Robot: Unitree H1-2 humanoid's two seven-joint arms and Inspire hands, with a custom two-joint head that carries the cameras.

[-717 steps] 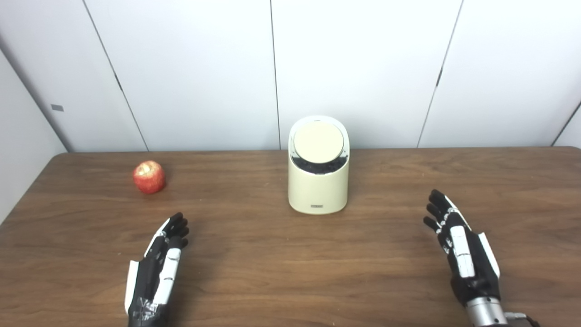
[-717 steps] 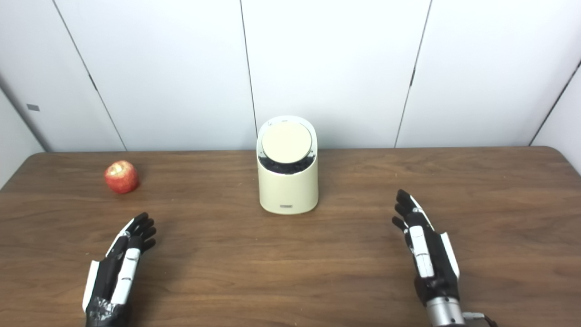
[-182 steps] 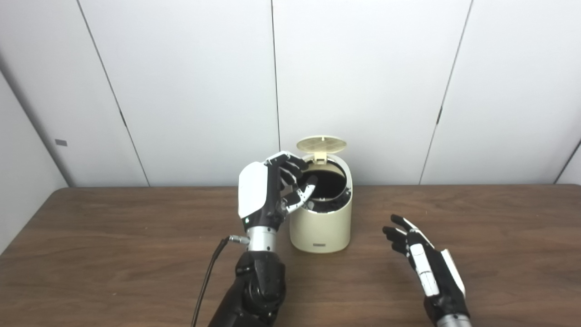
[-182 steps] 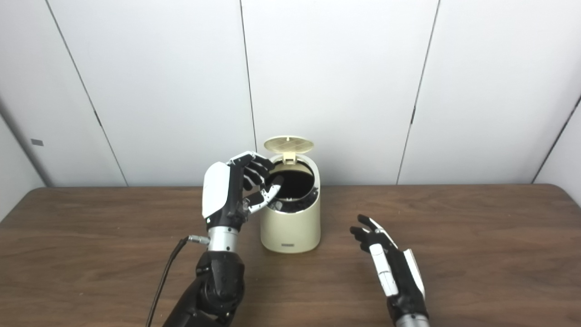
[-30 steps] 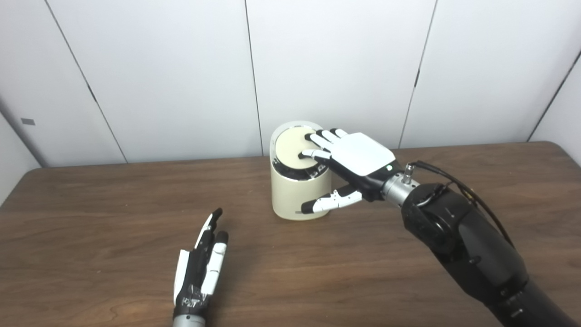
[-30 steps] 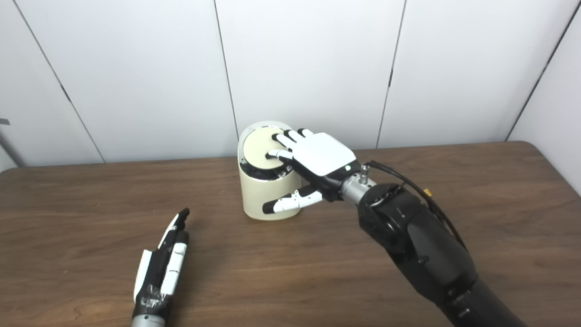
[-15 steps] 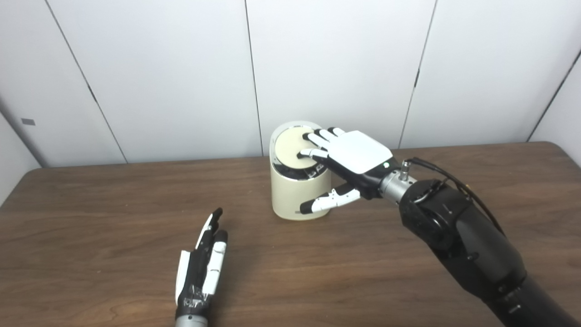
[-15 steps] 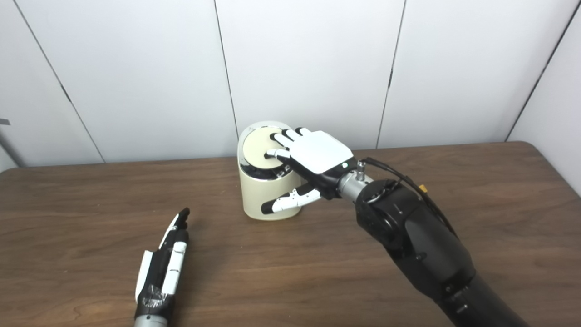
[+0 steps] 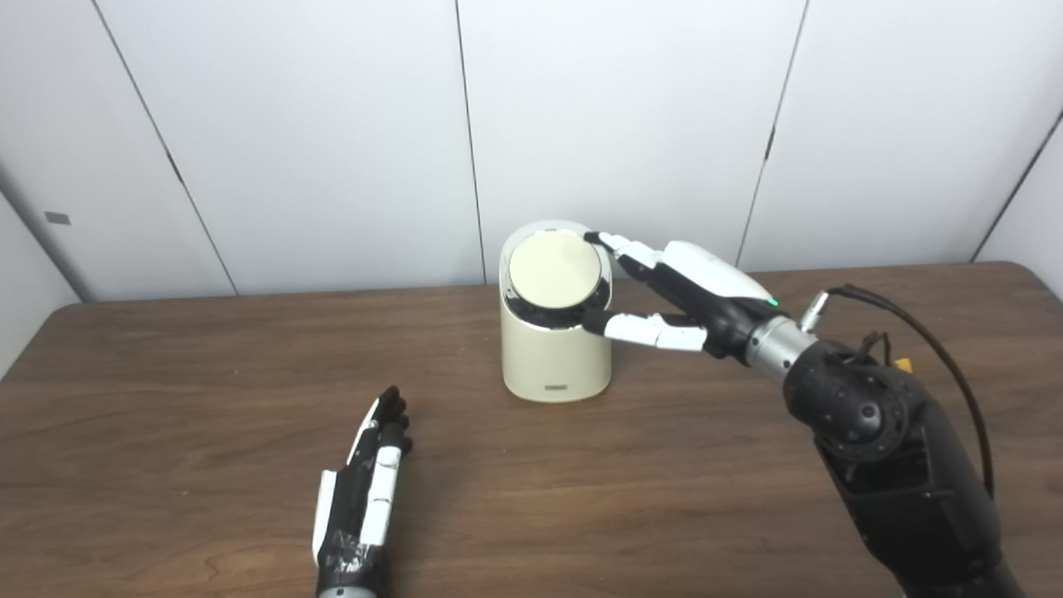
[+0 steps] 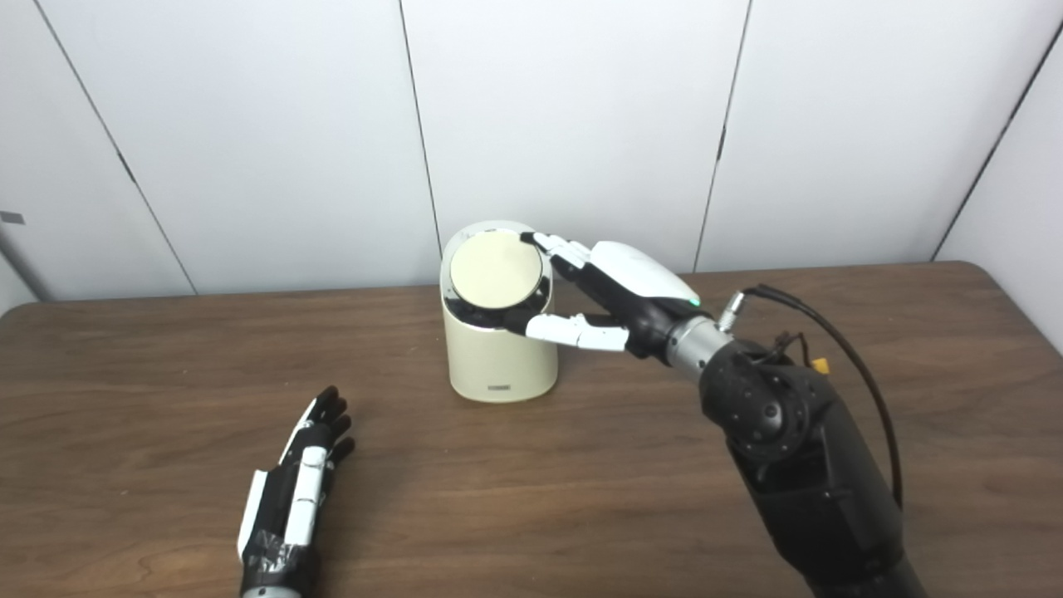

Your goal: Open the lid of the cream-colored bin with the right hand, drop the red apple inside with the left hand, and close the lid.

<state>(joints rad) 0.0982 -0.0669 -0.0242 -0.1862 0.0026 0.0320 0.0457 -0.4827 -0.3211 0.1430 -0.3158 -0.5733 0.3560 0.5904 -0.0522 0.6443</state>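
Once the right robot hand (image 9: 664,286), open and empty, had been drawn off the shut lid (image 9: 555,272), the bin (image 9: 555,353) task was judged nearly finished.

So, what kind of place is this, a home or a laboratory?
Most likely a lab or test room, not a home. The wooden table carries only one cream-colored bin, the wall behind is plain white panels, and a bare cable runs along the robot's right arm.
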